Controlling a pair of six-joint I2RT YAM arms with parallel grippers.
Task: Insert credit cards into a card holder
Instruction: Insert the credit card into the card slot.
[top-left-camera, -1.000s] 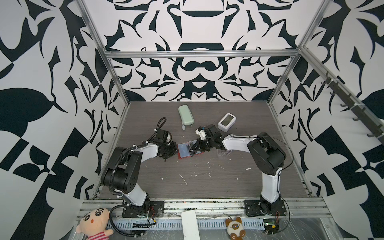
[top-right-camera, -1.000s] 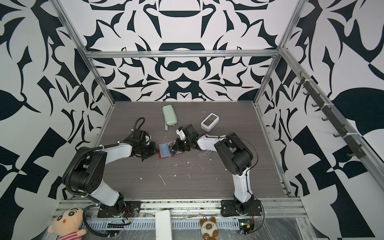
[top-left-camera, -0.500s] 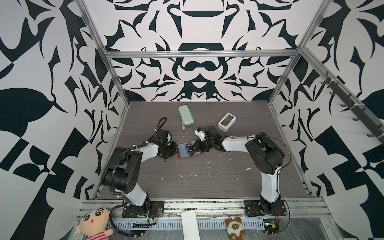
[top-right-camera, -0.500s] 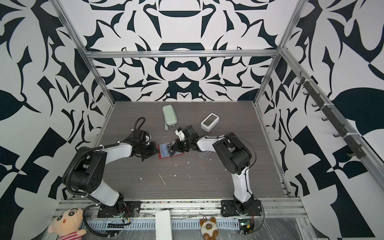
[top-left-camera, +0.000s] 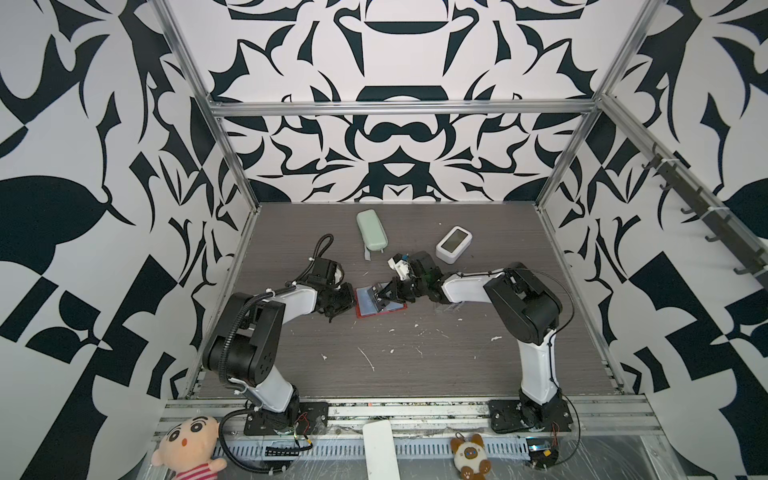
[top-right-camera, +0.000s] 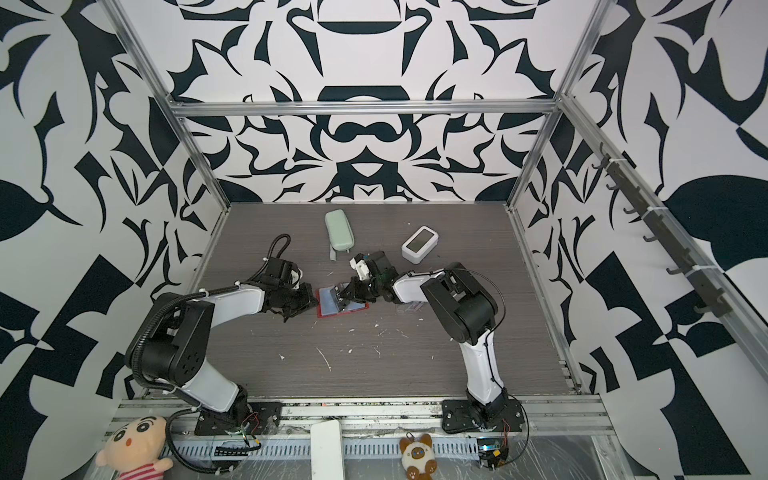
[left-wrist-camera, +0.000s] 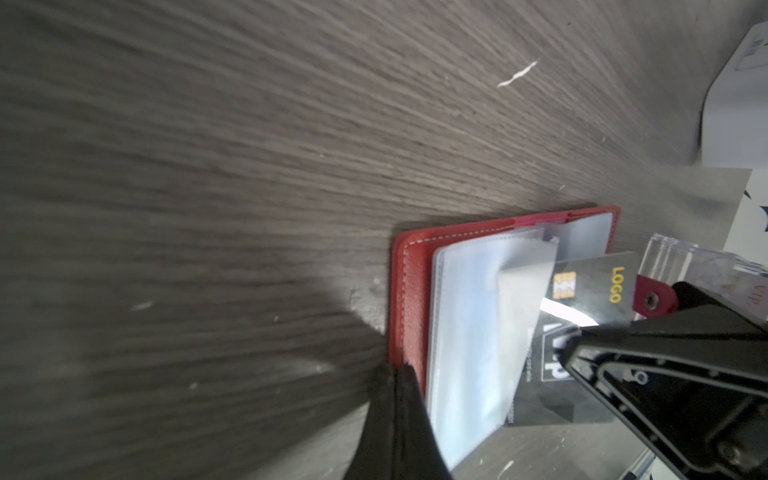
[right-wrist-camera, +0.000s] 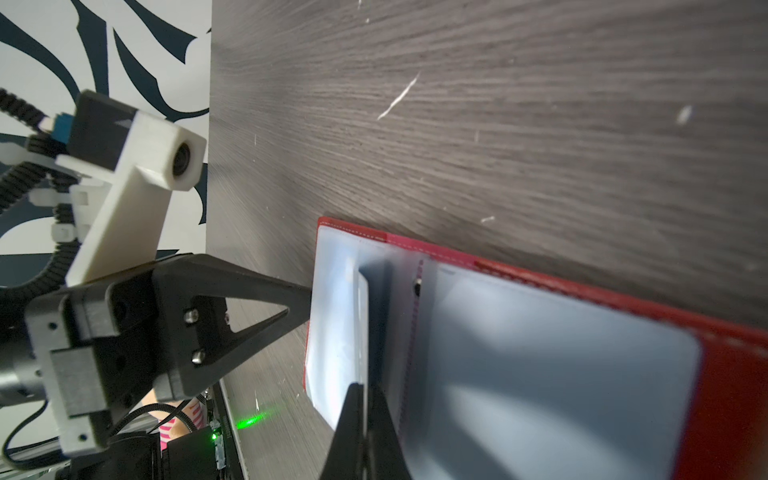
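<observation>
The holder (left-wrist-camera: 409, 266) lies open between the jaws. The right jaws clamp the black card (left-wrist-camera: 590, 286), tucked under a sleeve (left-wrist-camera: 523, 270); the left jaws, clenched, touch the holder's edge.

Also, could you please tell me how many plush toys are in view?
2, in both top views: a boy doll in red stripes lies by the left arm's base; a small cat toy by the right arm's.

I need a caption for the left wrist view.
Right gripper holds a black VIP card at the open red card holder.
</observation>
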